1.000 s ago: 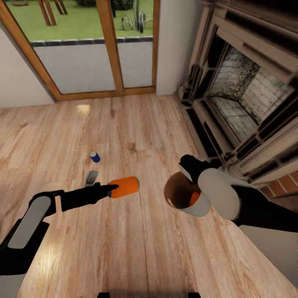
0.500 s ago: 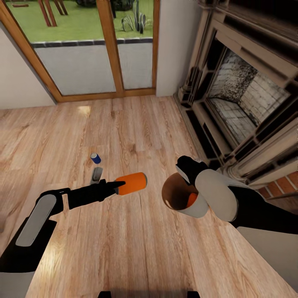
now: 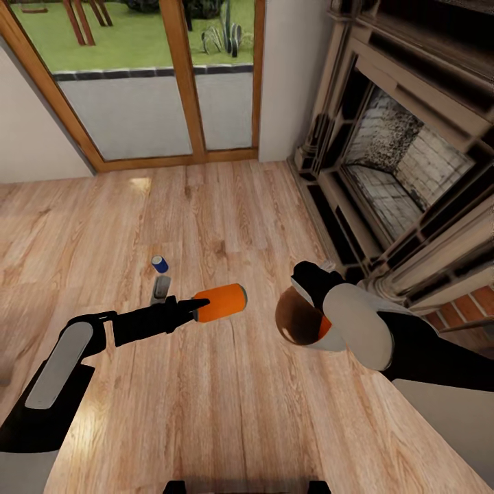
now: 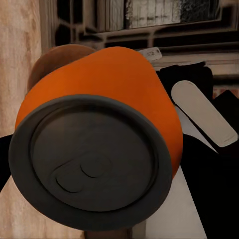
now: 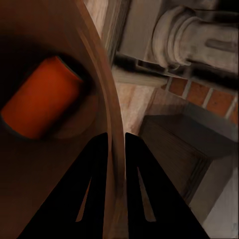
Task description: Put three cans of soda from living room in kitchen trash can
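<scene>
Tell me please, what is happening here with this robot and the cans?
The robot stands on a wood floor beside a fireplace. Its left gripper holds an orange can out sideways, toward the trash can that the right gripper grips by the rim and tilts toward it. A second orange can already lies inside the bin. The blue can stands on the floor, not yet picked up.

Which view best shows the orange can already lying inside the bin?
The right wrist view: the can inside the bin lies on its side against the brown inner wall, beside the right claw pinching the rim. The head view shows an orange sliver; the left wrist view doesn't reveal it.
</scene>
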Tool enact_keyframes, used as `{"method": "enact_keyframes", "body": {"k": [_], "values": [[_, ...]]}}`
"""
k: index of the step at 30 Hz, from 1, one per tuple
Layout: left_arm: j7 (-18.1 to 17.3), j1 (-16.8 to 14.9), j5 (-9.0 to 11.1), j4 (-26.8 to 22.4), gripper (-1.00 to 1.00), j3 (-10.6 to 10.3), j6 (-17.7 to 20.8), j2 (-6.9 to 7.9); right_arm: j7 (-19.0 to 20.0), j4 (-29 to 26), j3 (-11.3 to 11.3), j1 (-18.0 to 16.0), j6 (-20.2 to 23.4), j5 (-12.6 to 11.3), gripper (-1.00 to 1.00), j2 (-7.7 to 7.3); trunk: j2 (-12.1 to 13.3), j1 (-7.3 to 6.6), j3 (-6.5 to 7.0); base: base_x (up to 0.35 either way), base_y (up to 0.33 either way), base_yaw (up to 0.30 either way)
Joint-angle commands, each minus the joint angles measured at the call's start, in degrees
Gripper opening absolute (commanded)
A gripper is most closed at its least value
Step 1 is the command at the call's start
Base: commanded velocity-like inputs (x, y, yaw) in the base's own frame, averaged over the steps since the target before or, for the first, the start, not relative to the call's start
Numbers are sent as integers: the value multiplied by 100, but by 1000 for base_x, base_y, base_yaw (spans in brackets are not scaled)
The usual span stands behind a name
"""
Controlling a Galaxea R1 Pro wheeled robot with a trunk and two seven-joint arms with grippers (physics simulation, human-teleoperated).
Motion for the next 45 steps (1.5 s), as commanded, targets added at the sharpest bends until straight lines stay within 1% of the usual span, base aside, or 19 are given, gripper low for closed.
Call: {"method": "enact_keyframes", "body": {"k": [1,6,13,16,18,19,21,22,23,25,27,28,31,34,39,40,42,43,45], "values": [[-7,2,-2,0,-100,-1,0,1,-12,3,-20,2,-17,-39,-100,-1,0,0,0,0,0,0],[-30,7,2,-1,-100,-7,0,4,-116,10,-25,13,-49,-43,-100,-1,0,0,0,0,0,0],[-60,5,3,-1,-100,-8,0,-7,-145,15,-25,22,-60,-47,-100,10,0,0,0,0,0,0],[-37,2,-2,4,-100,-5,0,-30,-148,18,-54,23,-61,-59,-100,38,0,0,0,0,0,0],[-28,1,-3,5,-100,-5,0,-63,-149,19,-82,24,-61,-117,-100,39,0,0,0,0,0,0],[-7,0,-12,8,-100,-6,0,-132,-150,22,-99,24,-61,-214,-100,39,0,0,0,0,0,0],[26,0,-23,11,-100,-17,0,-230,-150,24,-108,24,-62,-319,-100,39,0,0,0,0,0,0],[78,0,-33,15,-100,-63,0,-356,-150,26,-114,24,-62,-407,-100,39,0,0,0,0,0,0],[117,0,-36,19,-100,-104,0,-419,-151,28,-116,24,-62,-440,-100,39,0,0,0,0,0,0],[225,0,-41,28,-100,-215,0,-532,-151,33,-119,24,-62,-489,-100,39,0,0,0,0,0,0],[452,-1,-46,40,-100,-435,0,-712,-151,41,-122,24,-62,-543,-100,39,0,0,0,0,0,0],[532,-1,-51,48,-100,-501,0,-768,-151,43,-123,24,-62,-556,-100,39,0,0,0,0,0,0],[622,-5,-57,55,-100,-571,0,-830,-151,45,-124,24,-62,-571,-100,39,0,0,0,0,0,0],[675,-8,-68,59,-100,-599,0,-858,-151,46,-124,24,-62,-576,-100,39,0,0,0,0,0,0],[776,-9,-80,60,-100,-618,0,-962,-151,53,-124,24,-62,-586,-100,39,0,0,0,0,0,0],[828,-9,-82,62,-100,-632,0,-1011,-151,62,-124,24,-62,-587,-100,39,0,0,0,0,0,0],[893,-9,-83,63,-100,-656,0,-1054,-149,75,-126,24,-64,-588,-100,39,0,0,0,0,0,0],[954,-9,-86,66,-100,-688,0,-1102,-147,97,-125,24,-66,-609,-100,39,0,0,0,0,0,0],[1011,-9,-89,67,-100,-712,0,-1152,-145,120,-125,24,-65,-665,-100,39,0,0,0,0,0,0]]}}
